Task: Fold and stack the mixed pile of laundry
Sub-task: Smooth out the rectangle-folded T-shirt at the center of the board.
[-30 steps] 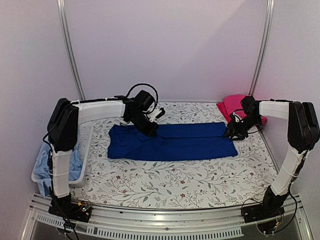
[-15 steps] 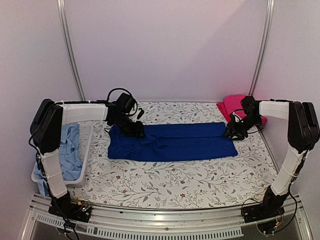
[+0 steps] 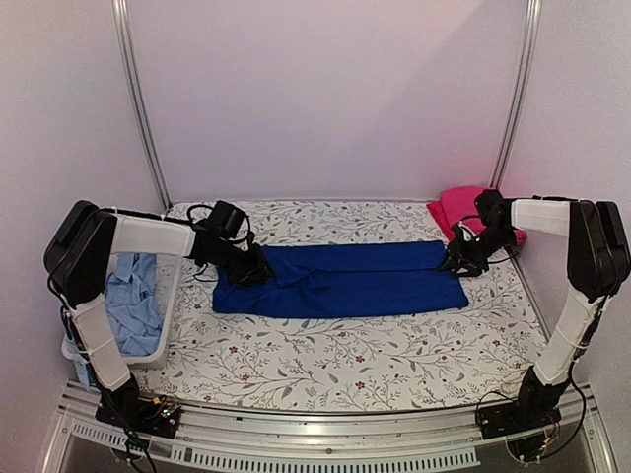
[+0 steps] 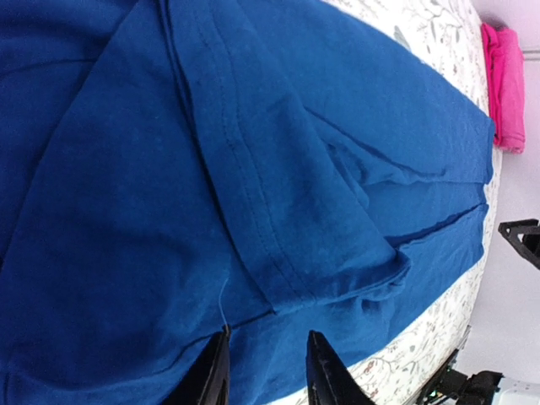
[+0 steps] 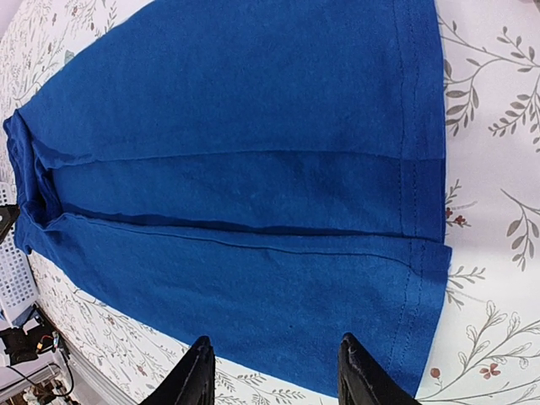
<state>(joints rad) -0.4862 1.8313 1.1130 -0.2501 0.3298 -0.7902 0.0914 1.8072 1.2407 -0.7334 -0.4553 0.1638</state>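
- Top view: royal-blue shirt [image 3: 340,279] lies flat as a long band, left to right, across the middle of the floral table cover [image 3: 345,360].
- Left gripper [image 3: 254,271] is low over the shirt's rumpled left end. Right gripper [image 3: 455,264] sits at the middle of the right end. Can't read either set of jaws from up here.
- Pink garment [image 3: 455,209] is folded in the far right corner, just behind the right gripper.
- Light-blue shirt [image 3: 133,296] is heaped in the white basket [image 3: 170,281] at the table's left edge.
- Left wrist view: blue shirt [image 4: 253,169] fills the frame, with a hemmed flap folded over the body and creases towards the far end.
- Left gripper [image 4: 267,337] has its jaws apart. Blue cloth shows in the gap and nothing is pinched.
- Pink garment [image 4: 504,84] is visible at the top right.
- Right wrist view: shirt [image 5: 253,169] is folded lengthwise in layers. Its stitched hem runs down the right side, with table cover [image 5: 498,169] beyond.
- Right gripper [image 5: 275,339] has its jaws spread wide over the near hem area and clamps nothing.
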